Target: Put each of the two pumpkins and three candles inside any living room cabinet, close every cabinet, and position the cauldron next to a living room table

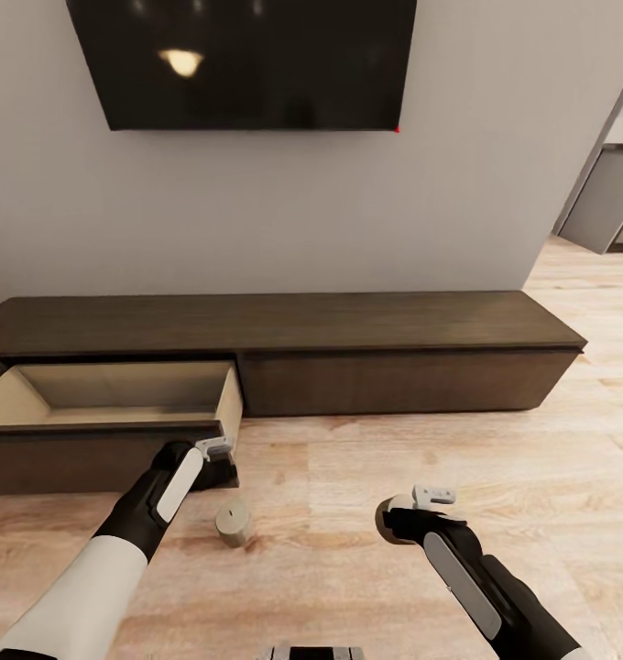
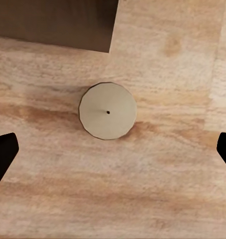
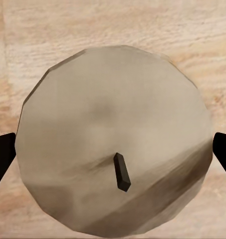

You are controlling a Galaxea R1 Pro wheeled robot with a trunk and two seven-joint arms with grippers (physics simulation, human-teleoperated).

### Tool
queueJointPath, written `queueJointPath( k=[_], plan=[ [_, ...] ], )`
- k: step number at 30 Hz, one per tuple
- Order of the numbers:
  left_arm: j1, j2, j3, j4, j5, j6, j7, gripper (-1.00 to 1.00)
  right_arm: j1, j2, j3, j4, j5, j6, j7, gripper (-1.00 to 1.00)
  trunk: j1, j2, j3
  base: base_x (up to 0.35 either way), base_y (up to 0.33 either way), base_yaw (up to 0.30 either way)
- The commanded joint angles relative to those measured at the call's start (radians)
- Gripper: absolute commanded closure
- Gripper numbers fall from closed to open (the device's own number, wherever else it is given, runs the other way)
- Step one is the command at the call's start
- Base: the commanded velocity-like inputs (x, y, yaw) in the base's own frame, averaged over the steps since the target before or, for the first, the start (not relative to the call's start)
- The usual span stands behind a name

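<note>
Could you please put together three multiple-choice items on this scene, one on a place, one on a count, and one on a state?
1. Where does the loose candle stand?
A. In the drawer
B. On the floor by the left gripper
C. On top of the cabinet

2. How many candles appear in the head view?
A. One
B. Two
C. Four

3. What state is the cabinet's left drawer in?
A. Pulled open
B. Shut
C. Removed

Answers:
1 B, it stands upright on the plank floor in front of the drawer.
2 B, one on the floor, one at the right gripper.
3 A, its pale inside shows.
</note>
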Motion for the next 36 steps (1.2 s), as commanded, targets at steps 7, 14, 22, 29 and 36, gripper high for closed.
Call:
queueJointPath(
  k=[7,14,22,29,36],
  plan=[
    [-0.001,0.001,-0.004,-0.001,0.009,-0.013,0.009,-1.00,-0.001,-0.001,0.003,-0.001,-0.008,0.000,-0.010,1.00,0.003,-0.002,-0.028,0.000,0.000,0.000],
    [-0.001,0.001,-0.005,0.000,0.008,-0.016,0.010,-1.00,-0.001,-0.001,0.003,-0.001,-0.008,0.000,-0.010,1.00,0.006,-0.004,-0.055,0.000,0.000,0.000],
    [-0.001,0.001,-0.005,0.000,0.008,-0.023,0.010,-1.00,-0.001,-0.001,0.003,0.000,-0.008,-0.002,-0.010,1.00,0.010,-0.006,-0.086,0.000,0.000,0.000],
    [-0.001,0.000,-0.006,0.022,0.007,-0.055,0.009,-1.00,-0.001,-0.003,0.002,-0.027,-0.008,-0.004,-0.012,1.00,0.013,-0.007,-0.113,0.000,0.000,0.000],
    [-0.001,0.001,-0.006,0.029,0.009,-0.059,0.009,-1.00,0.105,-0.013,-0.006,-0.282,-0.008,-0.002,-0.020,1.00,0.013,-0.007,-0.113,0.000,0.000,0.000]
  ],
)
